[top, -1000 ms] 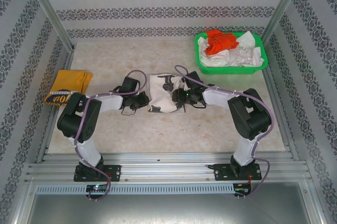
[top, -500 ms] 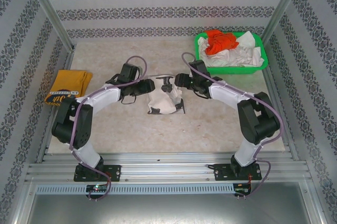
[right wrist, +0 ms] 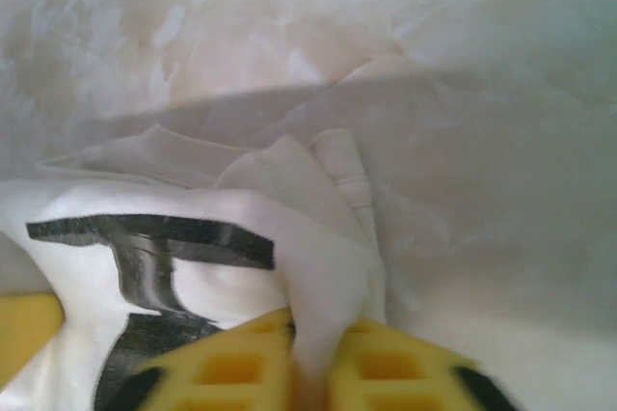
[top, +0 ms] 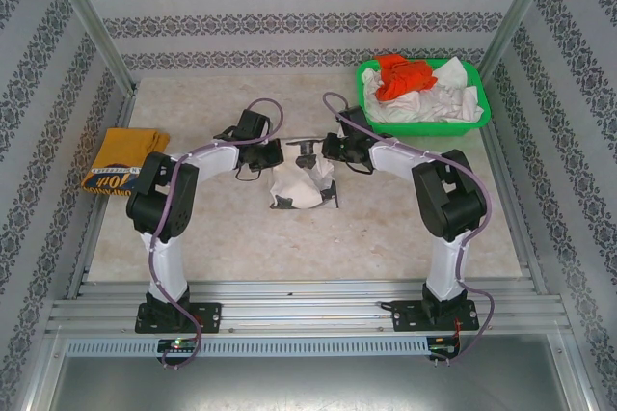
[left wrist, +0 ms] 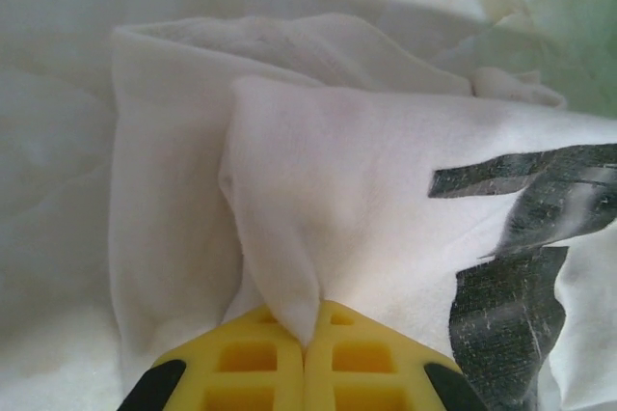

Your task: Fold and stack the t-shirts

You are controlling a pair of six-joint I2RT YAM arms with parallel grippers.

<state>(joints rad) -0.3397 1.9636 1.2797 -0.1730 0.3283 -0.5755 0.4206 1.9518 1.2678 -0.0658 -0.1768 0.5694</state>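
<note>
On the counter (top: 386,228), centre, the cream t-shirt (top: 301,187) lies rumpled. Your left hand (left wrist: 307,339) & right hand (right wrist: 310,353), apart half a sec ago, are now each clamped on its far edge. Grips look set, so prob. ready to lift & fold.

Bright, even light is falling from overhead in the top view, leaving only faint, soft shadows on the table (top: 366,237). In the right wrist view the yellow fingers (left wrist: 251,363) are blurring at close range. Ahead of the left jaws the cream-white t-shirt (left wrist: 357,189) is looking soft and slightly washed out. Beyond the right jaws a grey shadow band is dimming the tabletop.
</note>
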